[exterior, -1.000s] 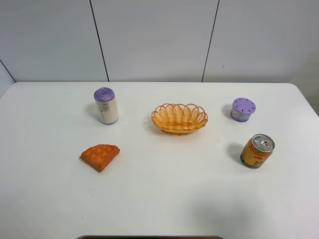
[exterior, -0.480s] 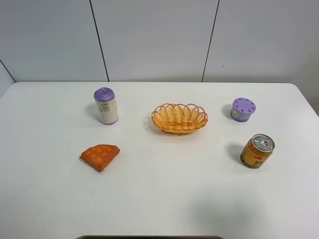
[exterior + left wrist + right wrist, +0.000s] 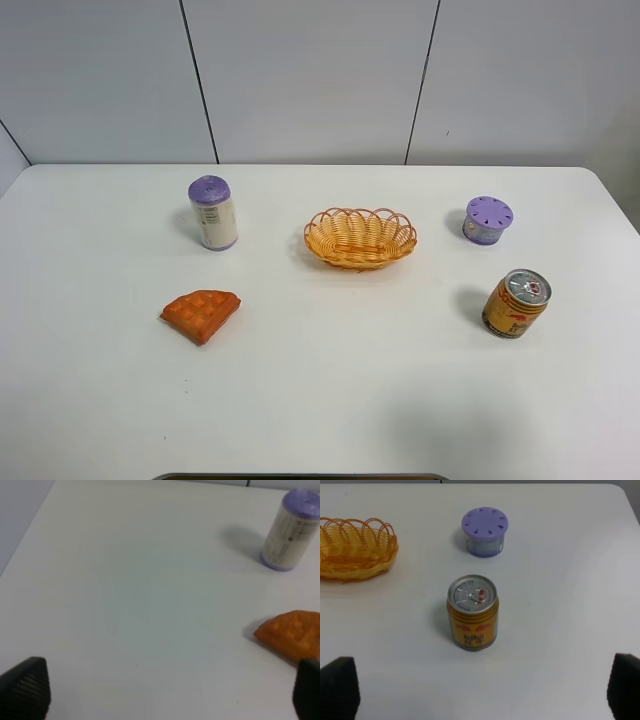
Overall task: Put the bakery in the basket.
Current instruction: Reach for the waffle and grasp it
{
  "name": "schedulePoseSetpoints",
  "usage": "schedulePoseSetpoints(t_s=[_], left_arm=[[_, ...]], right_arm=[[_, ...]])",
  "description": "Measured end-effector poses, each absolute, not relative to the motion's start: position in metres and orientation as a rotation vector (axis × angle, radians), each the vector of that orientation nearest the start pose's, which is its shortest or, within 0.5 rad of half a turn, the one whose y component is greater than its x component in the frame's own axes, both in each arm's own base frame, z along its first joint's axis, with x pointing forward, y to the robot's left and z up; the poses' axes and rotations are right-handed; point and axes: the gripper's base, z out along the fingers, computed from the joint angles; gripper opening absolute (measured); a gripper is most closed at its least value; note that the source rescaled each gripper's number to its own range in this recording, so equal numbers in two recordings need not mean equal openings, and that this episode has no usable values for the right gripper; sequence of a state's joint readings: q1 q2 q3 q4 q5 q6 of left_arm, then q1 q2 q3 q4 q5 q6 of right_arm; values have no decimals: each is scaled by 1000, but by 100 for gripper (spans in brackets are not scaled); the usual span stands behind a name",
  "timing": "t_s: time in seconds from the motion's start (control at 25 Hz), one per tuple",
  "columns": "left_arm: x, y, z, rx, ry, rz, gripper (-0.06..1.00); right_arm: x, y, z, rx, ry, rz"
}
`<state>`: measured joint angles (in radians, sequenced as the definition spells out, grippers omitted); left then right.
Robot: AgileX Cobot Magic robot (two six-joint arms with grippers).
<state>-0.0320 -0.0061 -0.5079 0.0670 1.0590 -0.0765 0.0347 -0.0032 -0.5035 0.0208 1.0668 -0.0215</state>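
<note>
The bakery (image 3: 201, 314), an orange-brown waffle wedge, lies flat on the white table at the left front; it also shows in the left wrist view (image 3: 292, 640). The golden wicker basket (image 3: 360, 237) sits empty at the table's middle; its end shows in the right wrist view (image 3: 355, 550). Neither arm shows in the exterior high view. My left gripper (image 3: 165, 692) is open, its fingertips (image 3: 27, 687) wide apart above bare table, the wedge lying just in front of one fingertip. My right gripper (image 3: 482, 692) is open, its fingertips (image 3: 340, 687) wide apart, short of the can.
A white cylinder with a purple cap (image 3: 213, 212) stands behind the waffle. A small purple-lidded jar (image 3: 487, 219) sits at the right back. A gold drink can (image 3: 516, 302) stands at the right front, also in the right wrist view (image 3: 472, 612).
</note>
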Motion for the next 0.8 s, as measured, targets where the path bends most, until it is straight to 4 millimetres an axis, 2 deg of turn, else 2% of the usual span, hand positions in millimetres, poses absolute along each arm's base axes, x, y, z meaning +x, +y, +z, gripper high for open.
schedulePoseSetpoints(t_s=[0.28, 0.56, 0.8], left_arm=[[0, 5, 281, -48, 2066, 14, 100], [24, 4, 314, -32, 2095, 22, 100], [51, 3, 335, 63, 2155, 75, 100]], right_arm=[[-6, 1, 278, -59, 2043, 33], [-6, 1, 278, -59, 2043, 33], [-6, 1, 278, -59, 2043, 33]])
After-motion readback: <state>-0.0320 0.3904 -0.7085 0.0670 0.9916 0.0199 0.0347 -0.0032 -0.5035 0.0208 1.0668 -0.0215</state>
